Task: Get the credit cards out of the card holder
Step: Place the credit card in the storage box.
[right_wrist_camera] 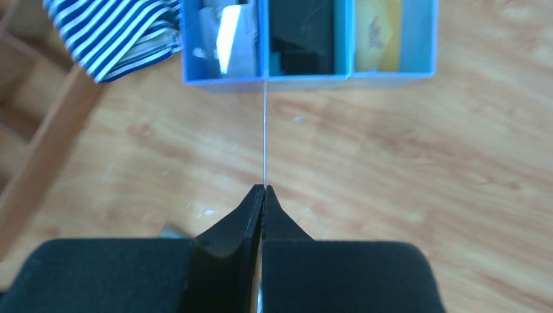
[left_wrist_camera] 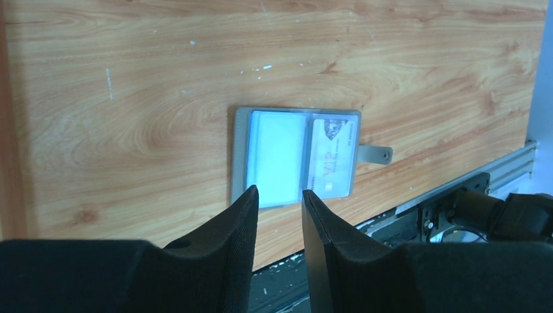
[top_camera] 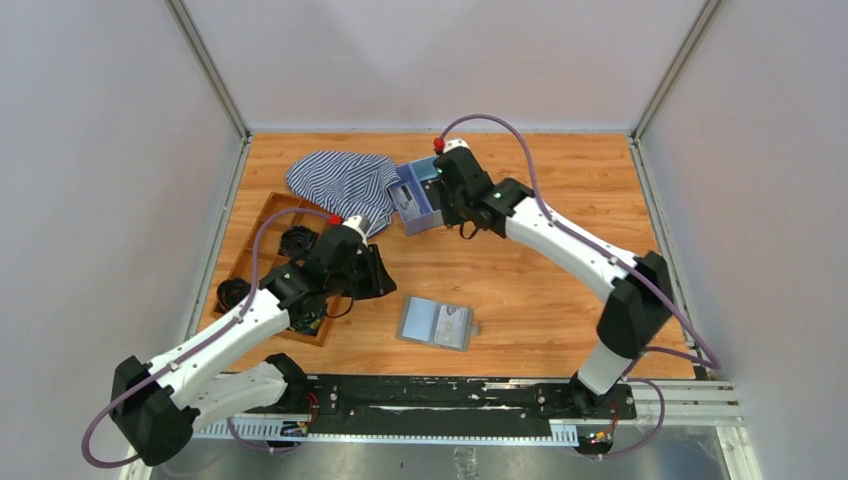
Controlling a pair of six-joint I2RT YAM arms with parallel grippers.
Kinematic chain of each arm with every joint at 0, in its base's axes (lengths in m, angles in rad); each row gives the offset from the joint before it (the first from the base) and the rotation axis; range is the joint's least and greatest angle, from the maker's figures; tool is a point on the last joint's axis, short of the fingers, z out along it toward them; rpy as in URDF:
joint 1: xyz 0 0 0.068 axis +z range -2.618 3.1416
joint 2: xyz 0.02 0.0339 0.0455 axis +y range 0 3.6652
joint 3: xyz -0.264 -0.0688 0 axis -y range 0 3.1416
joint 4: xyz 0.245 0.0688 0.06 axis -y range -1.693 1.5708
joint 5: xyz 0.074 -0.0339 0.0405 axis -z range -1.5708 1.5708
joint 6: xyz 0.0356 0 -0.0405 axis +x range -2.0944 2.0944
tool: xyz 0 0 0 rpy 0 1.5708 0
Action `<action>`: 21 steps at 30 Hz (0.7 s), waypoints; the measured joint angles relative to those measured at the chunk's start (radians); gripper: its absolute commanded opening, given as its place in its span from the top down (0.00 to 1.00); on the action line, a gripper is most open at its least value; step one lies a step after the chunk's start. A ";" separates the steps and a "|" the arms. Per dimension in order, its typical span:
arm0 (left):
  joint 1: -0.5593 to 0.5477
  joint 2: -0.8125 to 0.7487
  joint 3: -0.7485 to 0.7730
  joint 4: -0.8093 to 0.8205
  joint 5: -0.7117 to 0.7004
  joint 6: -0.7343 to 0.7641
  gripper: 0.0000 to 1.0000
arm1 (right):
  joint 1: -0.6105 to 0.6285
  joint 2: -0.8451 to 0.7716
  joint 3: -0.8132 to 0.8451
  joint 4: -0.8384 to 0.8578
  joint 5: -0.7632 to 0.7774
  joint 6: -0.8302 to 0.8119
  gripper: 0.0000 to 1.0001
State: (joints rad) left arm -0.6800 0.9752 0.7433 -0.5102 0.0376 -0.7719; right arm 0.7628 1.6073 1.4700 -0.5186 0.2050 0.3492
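The grey card holder (top_camera: 435, 322) lies open and flat on the wooden table, also in the left wrist view (left_wrist_camera: 238, 156). A pale card (left_wrist_camera: 277, 156) sits in its left pocket and a printed card (left_wrist_camera: 332, 156) in its right pocket. Its snap tab (left_wrist_camera: 377, 154) sticks out to the side. My left gripper (left_wrist_camera: 279, 190) is open and empty, above the table just short of the holder (top_camera: 372, 272). My right gripper (right_wrist_camera: 263, 188) is shut on a thin credit card (right_wrist_camera: 265, 130) seen edge-on, held above the table beside the blue tray (top_camera: 447, 200).
A blue three-compartment tray (right_wrist_camera: 310, 81) with items inside stands at the back (top_camera: 415, 205). A striped cloth (top_camera: 340, 180) lies left of it. A wooden tray (top_camera: 262, 232) with black parts is at the left. A metal rail (top_camera: 450, 395) runs along the near edge.
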 measured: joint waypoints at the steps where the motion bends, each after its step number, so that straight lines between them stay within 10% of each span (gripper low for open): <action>1: 0.001 -0.005 -0.003 -0.008 -0.005 -0.002 0.65 | 0.000 0.036 0.037 -0.007 0.025 -0.018 1.00; 21: 0.010 -0.020 -0.045 -0.052 -0.055 -0.002 0.65 | 0.000 0.517 0.394 0.078 0.304 -0.295 1.00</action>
State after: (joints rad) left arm -0.6697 0.9550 0.6987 -0.5621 -0.0170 -0.7742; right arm 0.7624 2.1246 1.8641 -0.4404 0.5087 0.0544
